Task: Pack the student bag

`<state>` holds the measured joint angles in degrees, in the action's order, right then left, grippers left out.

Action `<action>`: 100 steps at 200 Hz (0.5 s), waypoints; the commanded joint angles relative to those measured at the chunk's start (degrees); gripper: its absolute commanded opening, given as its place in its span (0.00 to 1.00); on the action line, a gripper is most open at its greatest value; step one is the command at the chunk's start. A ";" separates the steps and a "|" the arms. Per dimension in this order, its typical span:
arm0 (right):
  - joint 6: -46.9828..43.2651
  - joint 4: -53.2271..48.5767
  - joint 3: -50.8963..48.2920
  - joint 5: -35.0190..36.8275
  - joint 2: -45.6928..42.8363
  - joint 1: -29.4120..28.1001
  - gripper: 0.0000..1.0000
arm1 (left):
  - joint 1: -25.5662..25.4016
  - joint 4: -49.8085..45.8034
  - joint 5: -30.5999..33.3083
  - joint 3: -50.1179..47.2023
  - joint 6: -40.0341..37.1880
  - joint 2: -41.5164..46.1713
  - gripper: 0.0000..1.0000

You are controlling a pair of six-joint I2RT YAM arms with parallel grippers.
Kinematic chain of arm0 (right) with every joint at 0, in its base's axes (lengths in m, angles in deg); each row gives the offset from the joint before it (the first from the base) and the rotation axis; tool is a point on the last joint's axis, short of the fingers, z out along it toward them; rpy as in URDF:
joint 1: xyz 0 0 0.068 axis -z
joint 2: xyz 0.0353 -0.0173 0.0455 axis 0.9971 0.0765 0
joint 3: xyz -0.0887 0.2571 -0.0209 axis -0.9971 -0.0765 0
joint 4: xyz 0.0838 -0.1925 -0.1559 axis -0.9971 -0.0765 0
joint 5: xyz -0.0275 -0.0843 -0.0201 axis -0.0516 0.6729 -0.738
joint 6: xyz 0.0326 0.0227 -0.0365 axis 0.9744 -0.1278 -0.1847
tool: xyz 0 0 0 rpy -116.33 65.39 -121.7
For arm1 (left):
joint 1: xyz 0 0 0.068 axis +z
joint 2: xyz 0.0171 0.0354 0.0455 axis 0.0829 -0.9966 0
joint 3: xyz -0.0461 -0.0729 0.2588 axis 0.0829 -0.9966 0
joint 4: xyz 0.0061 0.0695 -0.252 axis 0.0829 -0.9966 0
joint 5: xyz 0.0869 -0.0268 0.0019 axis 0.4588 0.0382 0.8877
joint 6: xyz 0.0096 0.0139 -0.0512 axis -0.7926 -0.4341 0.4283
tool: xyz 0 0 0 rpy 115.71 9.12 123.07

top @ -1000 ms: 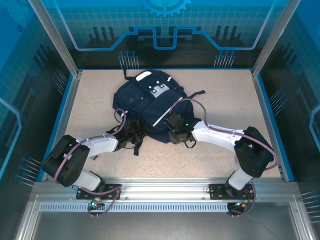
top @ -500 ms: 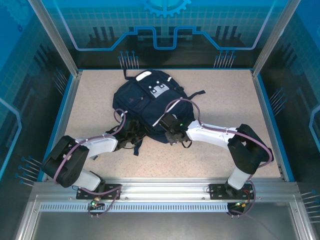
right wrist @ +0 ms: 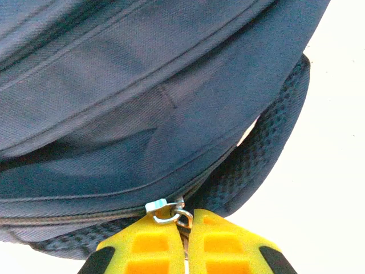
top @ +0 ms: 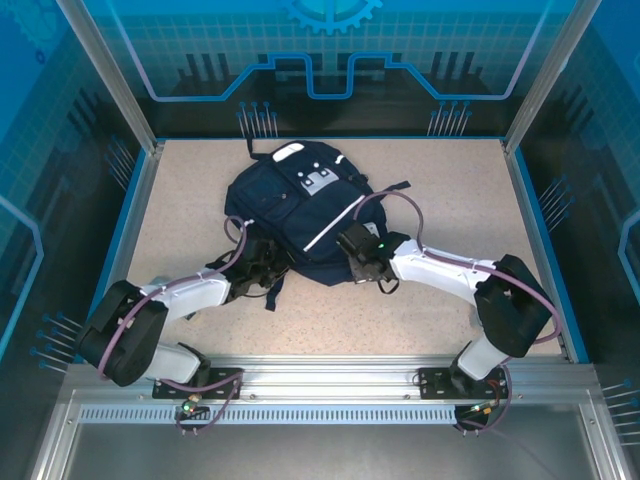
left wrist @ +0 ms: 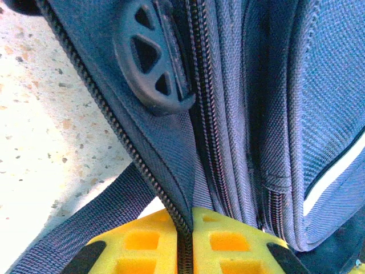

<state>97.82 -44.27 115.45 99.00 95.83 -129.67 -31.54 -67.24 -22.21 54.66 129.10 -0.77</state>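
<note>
Wrist views show left gripper (left wrist: 185, 231) and right gripper (right wrist: 186, 231) clamping student bag (top: 295, 212), seemingly zipped.

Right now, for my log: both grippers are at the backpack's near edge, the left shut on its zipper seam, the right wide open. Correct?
No: the right gripper is shut too. The right wrist view shows it clamped on the metal zipper pull of the backpack. The left gripper is shut on the zipper seam.
</note>
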 commanded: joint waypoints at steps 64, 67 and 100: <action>-12.02 2.18 1.07 -17.16 2.83 3.15 0.28 | 2.45 -5.95 3.25 -0.51 -4.56 2.78 0.15; -12.01 2.40 1.05 -17.54 2.92 3.28 0.28 | 2.46 -6.04 3.29 -0.52 -4.50 2.70 0.16; -13.15 4.74 0.26 -22.52 3.28 3.98 0.29 | 2.47 -6.06 3.27 -0.61 -4.39 2.69 0.17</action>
<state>86.83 -41.10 115.38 81.65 98.02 -126.41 -29.62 -71.74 -20.48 54.60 126.04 0.48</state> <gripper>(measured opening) 0.290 0.166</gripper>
